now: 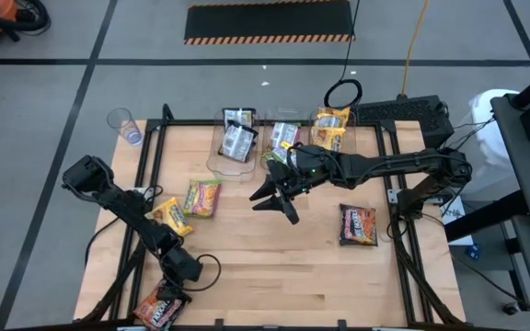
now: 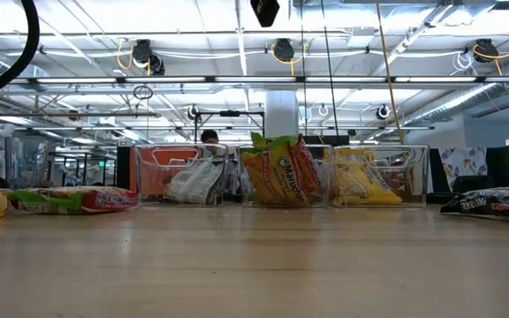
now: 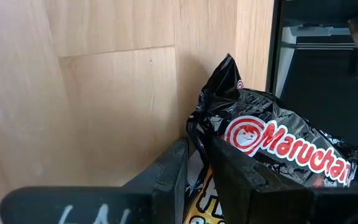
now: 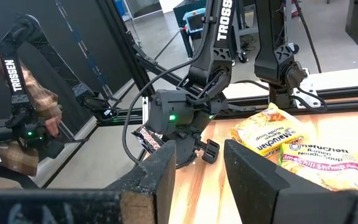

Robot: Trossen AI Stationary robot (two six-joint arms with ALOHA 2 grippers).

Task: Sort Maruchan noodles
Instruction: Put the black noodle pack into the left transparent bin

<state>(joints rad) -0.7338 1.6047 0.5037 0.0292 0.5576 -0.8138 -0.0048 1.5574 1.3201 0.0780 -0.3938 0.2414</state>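
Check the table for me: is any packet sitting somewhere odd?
Yes. One dark packet hangs at the table's near-left edge, where the left gripper is at it. Another dark packet lies alone at the right; the right gripper hangs open mid-table.

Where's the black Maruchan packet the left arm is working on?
High view: black Maruchan packet sits at the table's near-left corner edge, with the left end effector at it.

Wooden table [image 1: 274, 267]: scattered noodle packets [image 1: 358, 225], perhaps three clear bins [image 1: 232, 158].
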